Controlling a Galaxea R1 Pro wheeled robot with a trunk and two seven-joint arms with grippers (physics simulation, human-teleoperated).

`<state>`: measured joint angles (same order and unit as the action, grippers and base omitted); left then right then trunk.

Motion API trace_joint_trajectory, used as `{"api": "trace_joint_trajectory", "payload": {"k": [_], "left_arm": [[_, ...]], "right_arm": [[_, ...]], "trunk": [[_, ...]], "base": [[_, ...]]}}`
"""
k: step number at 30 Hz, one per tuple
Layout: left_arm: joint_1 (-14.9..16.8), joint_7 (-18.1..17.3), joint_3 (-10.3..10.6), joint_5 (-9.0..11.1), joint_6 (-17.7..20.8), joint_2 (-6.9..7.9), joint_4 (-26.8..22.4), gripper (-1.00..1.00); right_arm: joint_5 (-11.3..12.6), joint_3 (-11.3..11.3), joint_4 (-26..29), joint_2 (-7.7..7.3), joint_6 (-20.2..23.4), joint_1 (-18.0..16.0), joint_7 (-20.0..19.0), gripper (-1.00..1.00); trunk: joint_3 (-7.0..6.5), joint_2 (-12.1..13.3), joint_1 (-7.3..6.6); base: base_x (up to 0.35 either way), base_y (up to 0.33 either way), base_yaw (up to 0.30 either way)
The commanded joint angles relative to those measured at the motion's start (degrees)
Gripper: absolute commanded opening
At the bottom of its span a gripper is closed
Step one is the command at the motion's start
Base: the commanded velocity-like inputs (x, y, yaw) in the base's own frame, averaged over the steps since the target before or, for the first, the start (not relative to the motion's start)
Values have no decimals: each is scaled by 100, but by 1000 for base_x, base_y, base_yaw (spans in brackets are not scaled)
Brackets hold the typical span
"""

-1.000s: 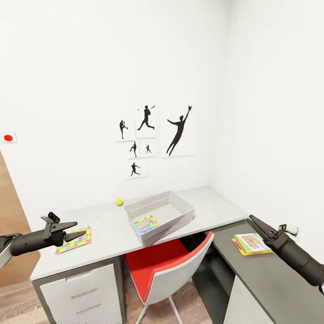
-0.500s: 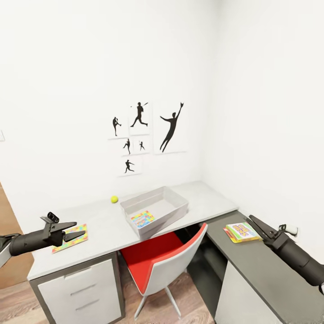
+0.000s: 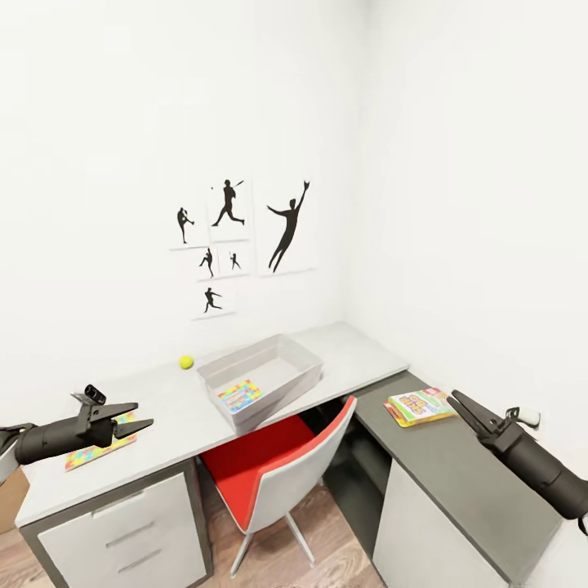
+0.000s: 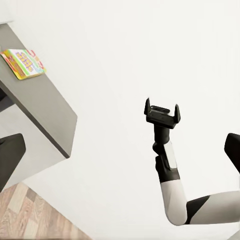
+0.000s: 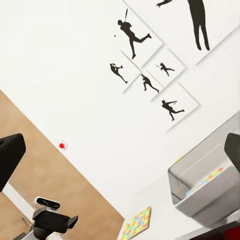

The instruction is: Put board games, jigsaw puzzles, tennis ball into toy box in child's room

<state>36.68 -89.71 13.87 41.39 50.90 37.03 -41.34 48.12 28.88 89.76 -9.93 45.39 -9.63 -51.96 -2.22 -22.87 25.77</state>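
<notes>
view panned right | board game (image 3: 418, 406) just beside right tool (image 3: 457, 402) | both tools apart, empty

- You have printed lettering on the cover of the board game (image 3: 420, 406), which lies on the dark desk wing (image 3: 457, 465) to the right of the toy box (image 3: 261, 380), but it is too small and blurred to read in either the head view or the left wrist view (image 4: 22, 63).
- You get no words or numbers from the sports silhouette pictures (image 3: 237, 245) on the wall above the toy box; they carry figures only.
- The puzzle slab (image 3: 238, 395) inside the toy box shows coloured pieces, with no legible print.
</notes>
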Motion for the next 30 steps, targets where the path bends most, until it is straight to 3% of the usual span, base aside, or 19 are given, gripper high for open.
{"api": "trace_joint_trajectory", "payload": {"k": [1, 30], "left_arm": [[2, -29, 29, 18, 61, 12, 3, 100], [1, -29, 29, 18, 52, 42, 3, 100]], "right_arm": [[13, 3, -2, 4, 31, -4, -8, 100], [13, 12, -5, -8, 31, -4, -20, 100]], "trunk": [[7, -5, 2], [-51, -5, 2]], "base": [[-73, 67, -232], [-39, 31, -273]]}}
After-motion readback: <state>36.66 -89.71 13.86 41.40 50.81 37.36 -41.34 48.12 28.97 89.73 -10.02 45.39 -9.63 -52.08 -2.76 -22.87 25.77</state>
